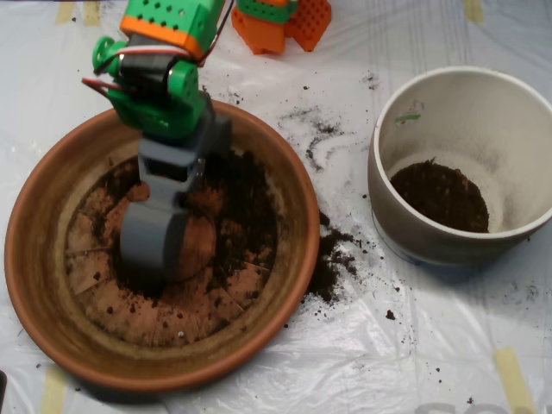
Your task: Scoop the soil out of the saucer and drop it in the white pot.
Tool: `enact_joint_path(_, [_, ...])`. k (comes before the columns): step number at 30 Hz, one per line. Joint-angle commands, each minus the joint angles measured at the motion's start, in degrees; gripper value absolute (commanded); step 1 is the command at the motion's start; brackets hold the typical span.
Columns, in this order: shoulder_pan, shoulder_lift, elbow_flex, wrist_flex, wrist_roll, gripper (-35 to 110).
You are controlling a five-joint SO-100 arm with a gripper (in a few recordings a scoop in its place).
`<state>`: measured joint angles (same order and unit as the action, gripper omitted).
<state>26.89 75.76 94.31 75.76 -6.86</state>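
Observation:
The saucer is a wide terracotta dish on the left. Dark soil lies scattered over its grooved bottom, thickest right of centre. My gripper, a grey scoop on a green and orange arm, is down inside the saucer, moving above its bottom left of centre with soil around it. The white pot stands apart at the right. A dark mound of soil sits in its bottom, and a small green mark shows near its rim.
Spilled soil lies on the clear plastic sheet between saucer and pot, with more crumbs further back. An orange printed part sits at the top edge. Tape strips hold the sheet down.

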Motion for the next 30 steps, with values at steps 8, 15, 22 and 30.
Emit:
enact_joint_path(8, [4.39,-15.03,-23.64,9.23,-0.79,68])
enact_joint_path(15, [5.19,-29.09,-45.88,19.07,0.79,65])
enact_joint_path(22, [5.71,-33.22,-50.01,20.13,0.79,36])
enact_joint_path(30, [8.26,-33.13,-50.01,19.16,-0.97,17])
